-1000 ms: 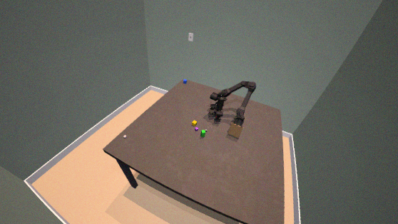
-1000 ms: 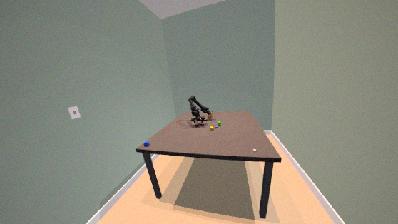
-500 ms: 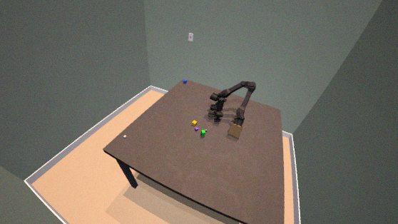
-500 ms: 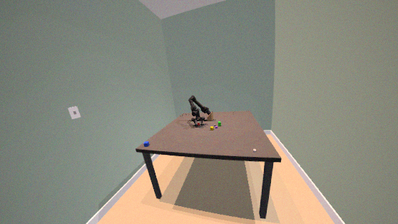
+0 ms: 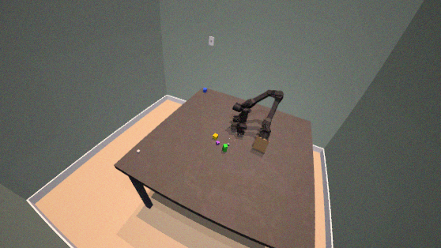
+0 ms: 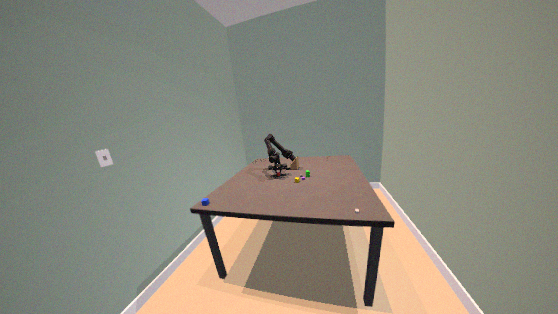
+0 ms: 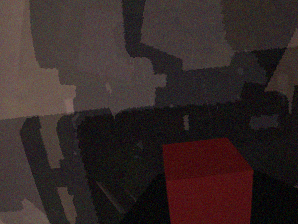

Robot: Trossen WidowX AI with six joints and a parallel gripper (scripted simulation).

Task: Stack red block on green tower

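Note:
The red block (image 7: 209, 200) (image 6: 278, 174) is at the bottom of the wrist view, between the two dark fingers, and shows as a small red spot under the arm in the exterior view. My gripper (image 7: 200, 179) (image 5: 240, 133) points down and is shut on the red block, low at the table top; whether the block touches the table cannot be told. The green tower (image 5: 225, 148) (image 6: 308, 173) stands upright on the table, apart from the gripper, nearer the front in the top view and to the right in the exterior view.
A yellow block (image 5: 215, 136) (image 6: 297, 180) and a small purple block (image 5: 217, 143) (image 6: 303, 178) lie near the tower, with a tiny grey piece (image 5: 228, 144) beside it. A brown box (image 5: 261, 145) is at the arm's base. A blue block (image 5: 205, 90) (image 6: 205, 202) and a white piece (image 5: 138, 151) (image 6: 357, 211) lie near table corners.

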